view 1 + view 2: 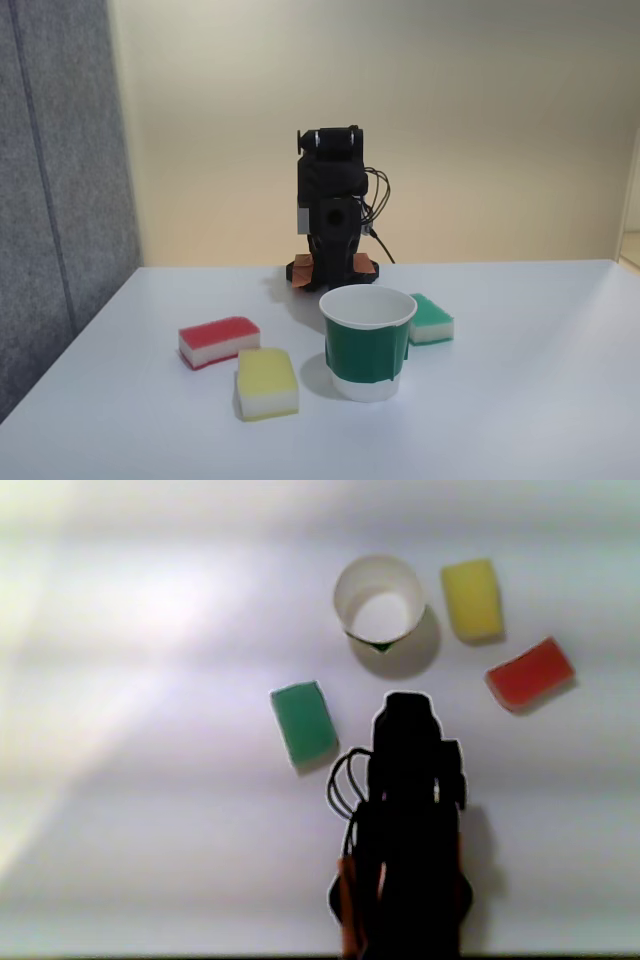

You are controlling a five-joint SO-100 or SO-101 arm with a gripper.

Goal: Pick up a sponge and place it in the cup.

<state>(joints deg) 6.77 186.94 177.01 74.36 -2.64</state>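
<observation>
Yellow sponge (266, 383) nearest; arm (333, 210) folded upright behind cup (367, 343), pincer state unclear.

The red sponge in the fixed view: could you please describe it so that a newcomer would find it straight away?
In the fixed view, start at the green-banded cup in front of the folded black arm. Left of the cup lie two sponges; the red sponge is the farther left, just behind the yellow sponge. Its red top over a white base sets it apart.
</observation>
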